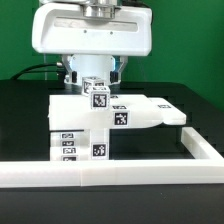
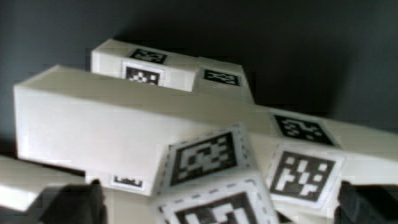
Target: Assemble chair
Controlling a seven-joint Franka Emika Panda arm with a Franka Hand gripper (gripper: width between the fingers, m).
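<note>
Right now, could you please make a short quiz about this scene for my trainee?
1. True or false: the gripper hangs above the white chair parts with its jaws open.
2. What fences the table along the front and the exterior view's right? A) a red rope B) a long white border frame C) a metal rail
3. Fill in: the square tags on the parts are black and ____.

Key
1. True; nothing is held between the jaws.
2. B
3. white
</note>
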